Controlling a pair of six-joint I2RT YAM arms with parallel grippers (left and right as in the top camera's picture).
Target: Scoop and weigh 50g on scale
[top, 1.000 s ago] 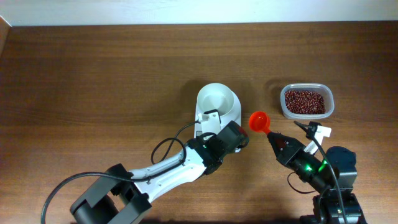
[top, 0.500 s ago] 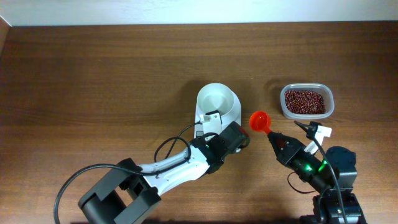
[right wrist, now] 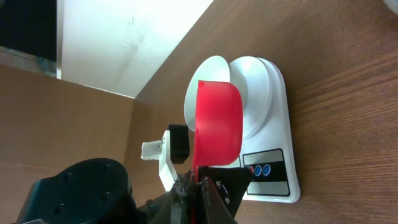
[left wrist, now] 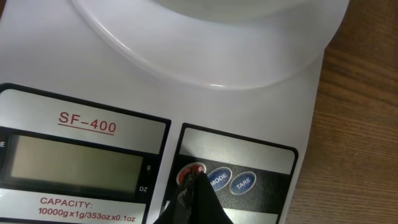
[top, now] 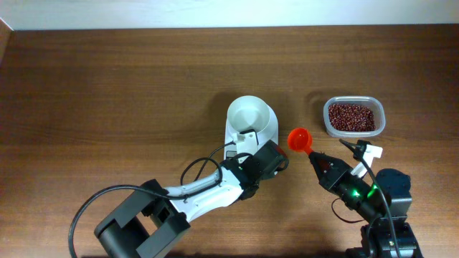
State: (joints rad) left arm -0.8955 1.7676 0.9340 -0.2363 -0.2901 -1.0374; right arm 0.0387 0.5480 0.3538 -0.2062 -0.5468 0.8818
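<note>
Overhead and wrist views, powering-on step. My left pincer (left wrist: 194,186) is fully closed with nothing in it. Its joined tips rest on the red button (left wrist: 192,170) at the lower centre of the left wrist view, just beside the MODE button (left wrist: 219,178) and the TARE button (left wrist: 243,183). The scale (left wrist: 50,68) sits at the middle of the bench (top: 107,86) and carries a white bowl (top: 251,115). Its LCD display (left wrist: 78,165) shows no digits.

My right pincer (right wrist: 198,182) is clamped on the handle of the red scoop (top: 298,139). The scoop looks empty from above and is held right of the scale. The tub of red beans (top: 352,117) lies at the upper right, apart from the scale.

I judge that this step is switching the scale on. To do it well, I should press straight down, centred on the red button, without sliding onto MODE. The force should be light enough not to tip or push the scale. I should then lift clear and confirm a zero reading with the bowl aboard before scooping.
</note>
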